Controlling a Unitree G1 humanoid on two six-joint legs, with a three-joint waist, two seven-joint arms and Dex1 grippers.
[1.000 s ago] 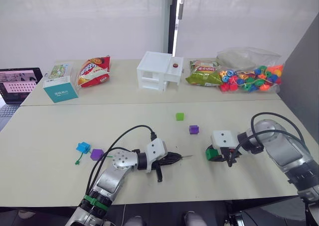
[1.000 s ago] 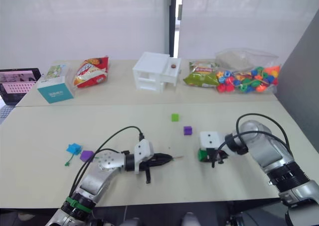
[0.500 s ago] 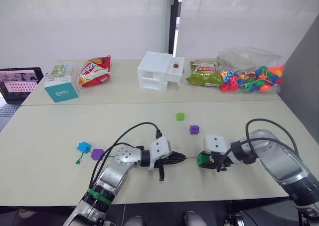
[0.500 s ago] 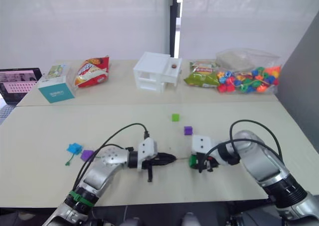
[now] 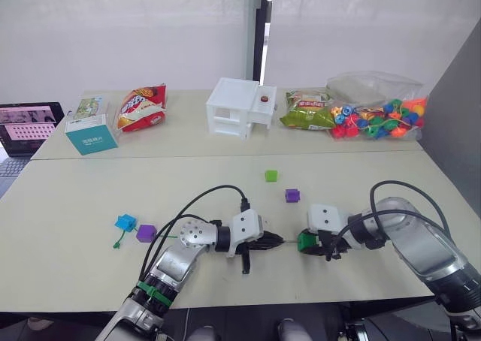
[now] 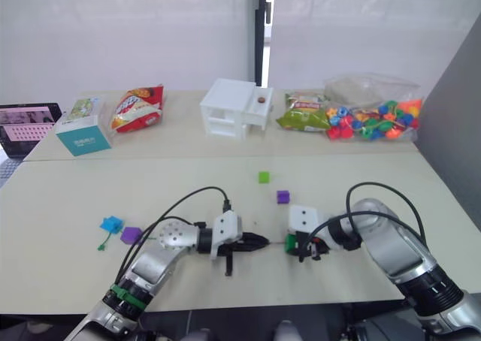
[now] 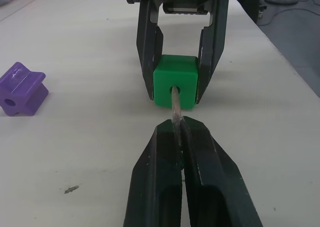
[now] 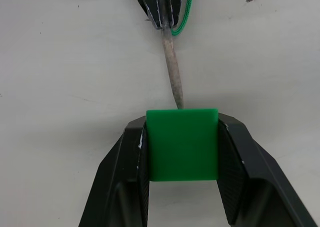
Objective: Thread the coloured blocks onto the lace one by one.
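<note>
The two arms meet low over the front of the counter [image 5: 75, 198], facing each other. The left gripper [image 7: 178, 129] has its fingers pressed together on the stiff dark tip [image 8: 172, 72] of the lace [image 8: 186, 14], so that the tip sticks out forward from between them. The right gripper [image 8: 182, 137] holds the dark green block [image 7: 175, 81] between its two fingers, one on each side face, with the hole of the block turned toward the left arm.

The important relation is this one: the long axis of the tip lies almost on one line with the hole, and from the left wrist view the point has just entered the mouth of the hole. From the right wrist view the tip reaches the near face of the block, slightly off the middle, I think. So the next move, in my judgement, is a straight push along this same line, or the right arm sliding the block onto the tip; a small tilt could jam the point against the wall of the hole.

The other blocks wait on the counter: the light green block [image 5: 271, 176] and a purple block [image 5: 292, 195] just behind the grippers, the blue block [image 5: 125, 222] and the second purple block [image 5: 146, 233] well apart to the left, where the far end of the lace lies.
</note>
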